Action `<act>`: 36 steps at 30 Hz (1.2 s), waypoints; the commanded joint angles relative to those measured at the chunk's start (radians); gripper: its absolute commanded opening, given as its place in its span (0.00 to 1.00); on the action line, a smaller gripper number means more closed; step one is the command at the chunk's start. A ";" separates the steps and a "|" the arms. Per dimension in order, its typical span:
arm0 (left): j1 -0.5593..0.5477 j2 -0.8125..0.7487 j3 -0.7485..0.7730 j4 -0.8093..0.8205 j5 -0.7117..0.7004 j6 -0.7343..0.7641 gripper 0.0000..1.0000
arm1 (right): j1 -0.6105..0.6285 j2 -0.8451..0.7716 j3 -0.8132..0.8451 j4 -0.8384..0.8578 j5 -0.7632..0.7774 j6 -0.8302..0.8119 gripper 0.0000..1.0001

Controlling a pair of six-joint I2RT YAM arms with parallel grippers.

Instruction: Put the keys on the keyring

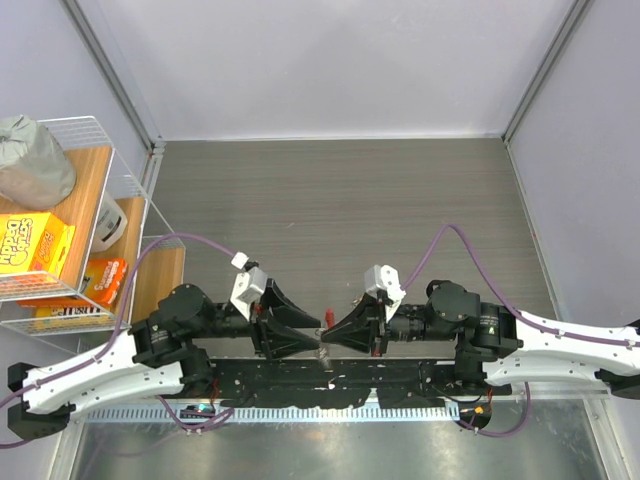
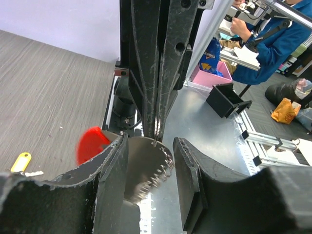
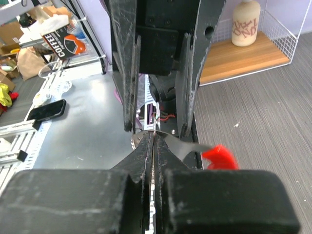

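Silvery, the keyring (image 2: 146,168) sat pinched in our clenched right tool (image 3: 153,139), likely steadied for threading. Our straddling left tool (image 2: 150,146) hadn't gripped it yet. The key (image 2: 22,162) lay on the surface (image 2: 48,97).

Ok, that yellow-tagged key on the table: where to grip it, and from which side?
The key lies flat on the table, so come from straight above and close across the narrow width of its yellow head. A side approach would likely find no edge; the metal blade is too small to make out.
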State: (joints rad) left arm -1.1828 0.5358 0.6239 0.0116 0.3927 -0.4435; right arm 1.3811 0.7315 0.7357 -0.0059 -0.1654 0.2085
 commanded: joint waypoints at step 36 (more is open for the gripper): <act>-0.003 0.016 -0.004 0.113 -0.011 -0.015 0.00 | 0.033 0.011 -0.018 0.215 0.006 0.045 0.06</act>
State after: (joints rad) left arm -1.1843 0.5266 0.6106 0.0475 0.4019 -0.4675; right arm 1.3972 0.7265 0.6926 0.1162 -0.1436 0.2501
